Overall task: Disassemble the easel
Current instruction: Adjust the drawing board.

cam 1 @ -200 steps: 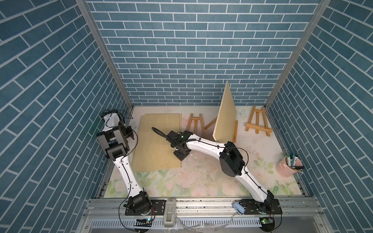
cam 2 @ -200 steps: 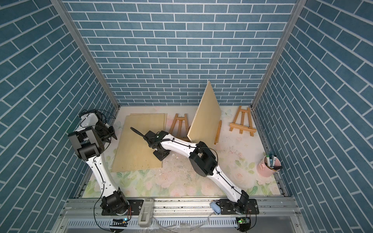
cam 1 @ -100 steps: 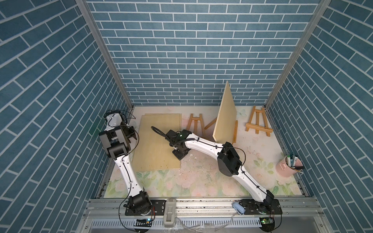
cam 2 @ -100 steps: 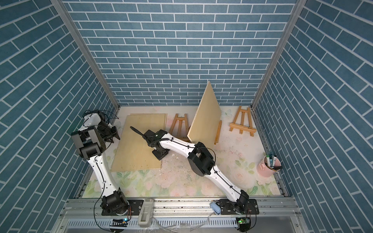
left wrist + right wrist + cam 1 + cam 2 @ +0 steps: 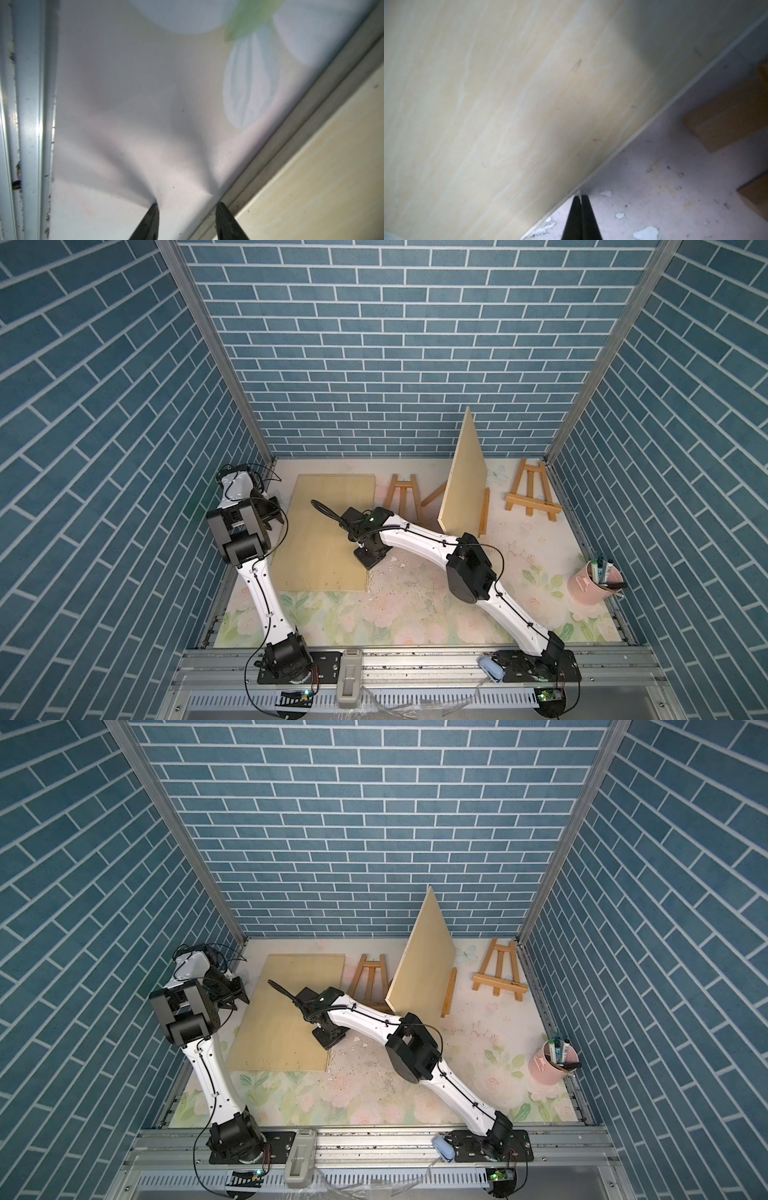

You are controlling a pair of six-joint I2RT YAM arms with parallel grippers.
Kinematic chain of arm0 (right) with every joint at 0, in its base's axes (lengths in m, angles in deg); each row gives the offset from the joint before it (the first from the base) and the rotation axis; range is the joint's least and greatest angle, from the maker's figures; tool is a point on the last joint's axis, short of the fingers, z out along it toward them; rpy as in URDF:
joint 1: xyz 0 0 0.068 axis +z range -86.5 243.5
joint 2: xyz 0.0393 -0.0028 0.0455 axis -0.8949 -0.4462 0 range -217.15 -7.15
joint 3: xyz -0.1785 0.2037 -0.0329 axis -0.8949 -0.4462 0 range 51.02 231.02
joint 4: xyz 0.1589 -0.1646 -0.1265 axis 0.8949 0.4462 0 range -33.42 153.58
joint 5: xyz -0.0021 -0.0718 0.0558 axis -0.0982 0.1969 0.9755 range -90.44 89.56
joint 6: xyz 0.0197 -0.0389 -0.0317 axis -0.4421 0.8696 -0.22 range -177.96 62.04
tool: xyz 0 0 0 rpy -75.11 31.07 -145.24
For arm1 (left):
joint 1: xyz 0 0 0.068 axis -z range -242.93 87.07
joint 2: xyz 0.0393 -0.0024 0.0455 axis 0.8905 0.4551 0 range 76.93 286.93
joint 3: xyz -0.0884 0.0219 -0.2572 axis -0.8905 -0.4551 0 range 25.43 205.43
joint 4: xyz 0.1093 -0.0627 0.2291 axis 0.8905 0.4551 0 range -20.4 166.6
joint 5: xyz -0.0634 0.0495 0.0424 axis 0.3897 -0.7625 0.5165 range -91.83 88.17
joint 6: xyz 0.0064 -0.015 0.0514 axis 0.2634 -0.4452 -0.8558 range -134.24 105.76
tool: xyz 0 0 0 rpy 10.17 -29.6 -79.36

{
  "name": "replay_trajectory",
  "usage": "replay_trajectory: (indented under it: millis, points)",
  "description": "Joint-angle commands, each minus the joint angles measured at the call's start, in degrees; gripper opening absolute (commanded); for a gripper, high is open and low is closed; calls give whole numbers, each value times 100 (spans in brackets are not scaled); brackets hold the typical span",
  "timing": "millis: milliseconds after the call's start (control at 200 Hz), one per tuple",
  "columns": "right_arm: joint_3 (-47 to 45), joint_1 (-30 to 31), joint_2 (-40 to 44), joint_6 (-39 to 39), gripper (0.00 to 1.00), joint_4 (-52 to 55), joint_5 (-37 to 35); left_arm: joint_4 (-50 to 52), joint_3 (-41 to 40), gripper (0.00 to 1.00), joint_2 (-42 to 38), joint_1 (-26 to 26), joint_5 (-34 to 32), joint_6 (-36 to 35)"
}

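Bracing, it seems, the flat pale plywood board point(image 5: 320, 531) at its four-o'clock edge, the jaws of the right arm point(image 5: 419, 537) are closed and empty; those of the left arm point(image 5: 257, 585), at nine o'clock, half-open and empty.

My left arm point(image 5: 258, 587) stands folded, left gripper point(image 5: 187, 205) parted and empty; my right arm point(image 5: 419, 540) reaches forward, right gripper point(image 5: 580, 197) closed, tips down.

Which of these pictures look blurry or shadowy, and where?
Left wrist view: the mat is out of focus, shadows fan from the left end effector, and glare streaks the rail. Right wrist view: the flat board is blurred, with one corner shaded. Both top views: sharp, evenly lit.
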State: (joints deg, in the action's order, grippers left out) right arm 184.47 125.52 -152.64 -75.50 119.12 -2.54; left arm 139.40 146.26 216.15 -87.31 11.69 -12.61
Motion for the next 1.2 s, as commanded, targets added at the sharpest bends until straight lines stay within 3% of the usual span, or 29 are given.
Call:
replay_trajectory:
  millis: [0, 165, 580, 1195]
  points:
    - [-206, -32, 193, -241, 0, 84, -244, -23, -98, 47, -184, -60, 295, 79]
    - [-398, -84, 328, -245, 0, 21, -254, 86, -174, 47, -236, -111, 165, 40]
    - [-522, -87, 368, -112, 0, -102, -58, 318, -934, 45, -805, -238, -894, -296]
    - [-702, -135, 411, 284, 0, -219, 122, 174, -2135, 44, -1377, -236, -926, -260]
